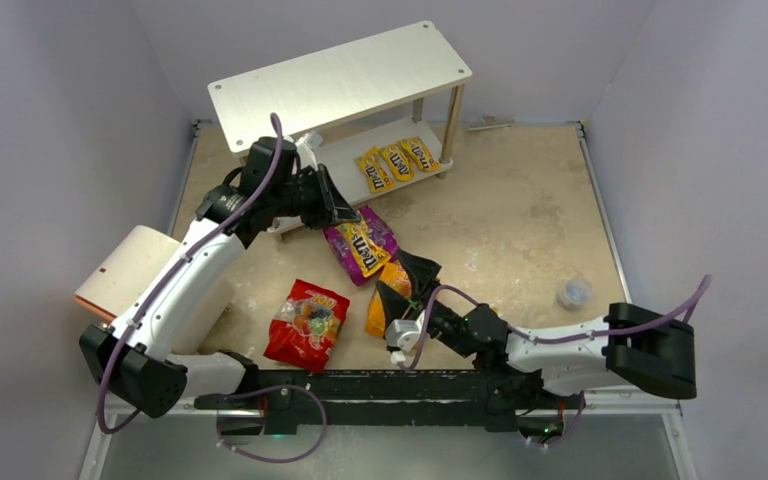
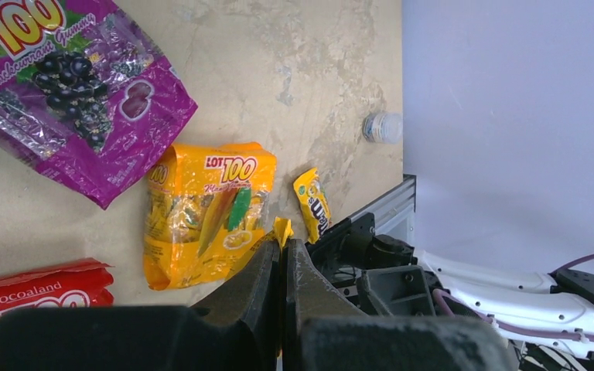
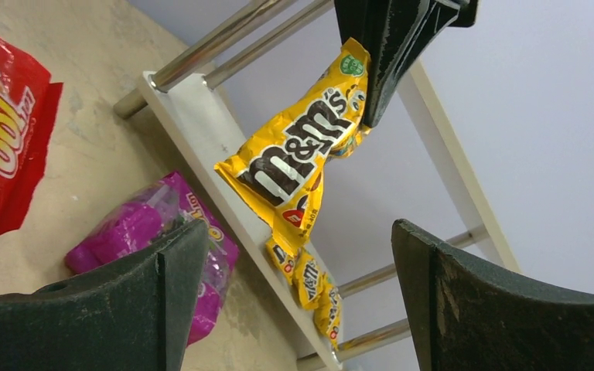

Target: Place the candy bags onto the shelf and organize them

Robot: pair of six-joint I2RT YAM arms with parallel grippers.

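Robot lab: white-walled test enclosure

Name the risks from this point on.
The left gripper pinches the yellow packet only by its top edge, so it may slip out before reaching the shelf. Three packets already lie on the lower board; setting this one down carelessly may shove or cover them.

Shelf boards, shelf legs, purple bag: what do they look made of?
Shelf boards: pale matte sheet, probably painted or laminated wood, though it could be coated metal. The surface is flat with no glare and has screws at the corners.
Shelf legs: round polished metal tube, going by the bright streak reflections.
Purple bag: glossy plastic film, with crinkles and glare patches.
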